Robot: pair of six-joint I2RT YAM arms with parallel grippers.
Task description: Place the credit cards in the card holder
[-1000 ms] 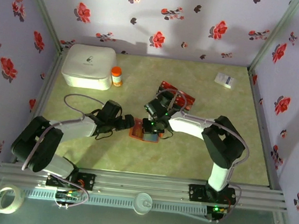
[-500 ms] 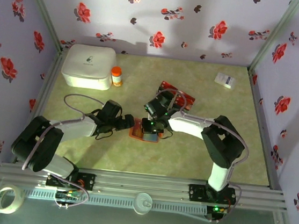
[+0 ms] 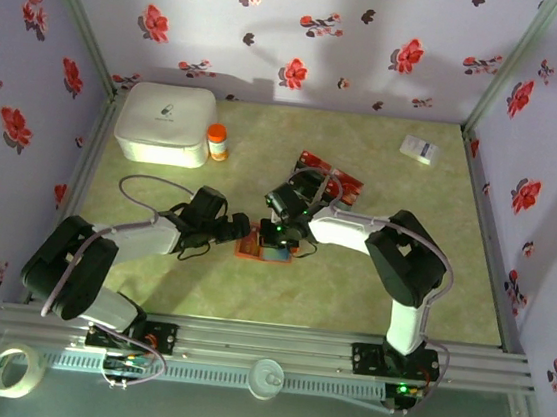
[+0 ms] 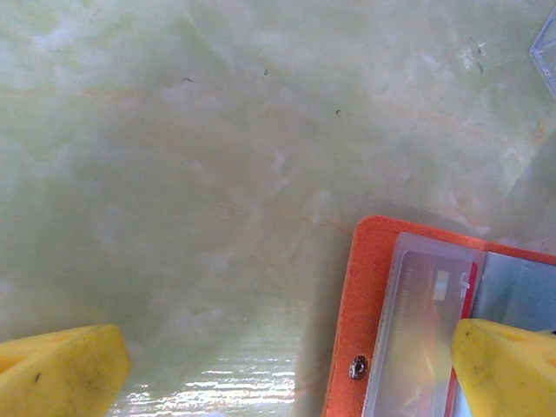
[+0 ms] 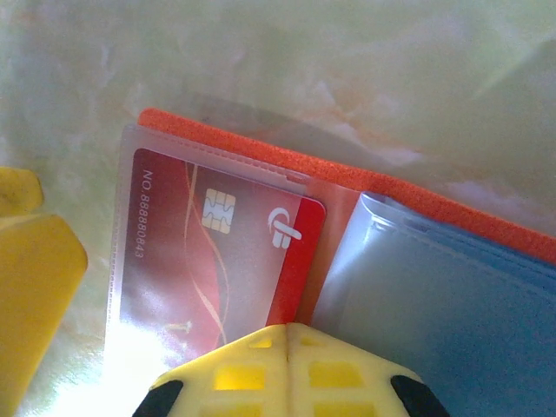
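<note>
Card holder open, red card sleeved.

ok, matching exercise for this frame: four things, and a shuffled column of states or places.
Things:
1 left gripper
2 right gripper
3 red chip card
4 small white bottle with orange cap

States or places:
A beside the white lidded plastic box
B shut
C open
D in the clear sleeve of the orange folding card holder

Pairs: 1-C, 2-B, 3-D, 4-A

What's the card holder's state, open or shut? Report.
Open: the card holder lies spread, its inside facing up, with a red card tucked in.
</note>
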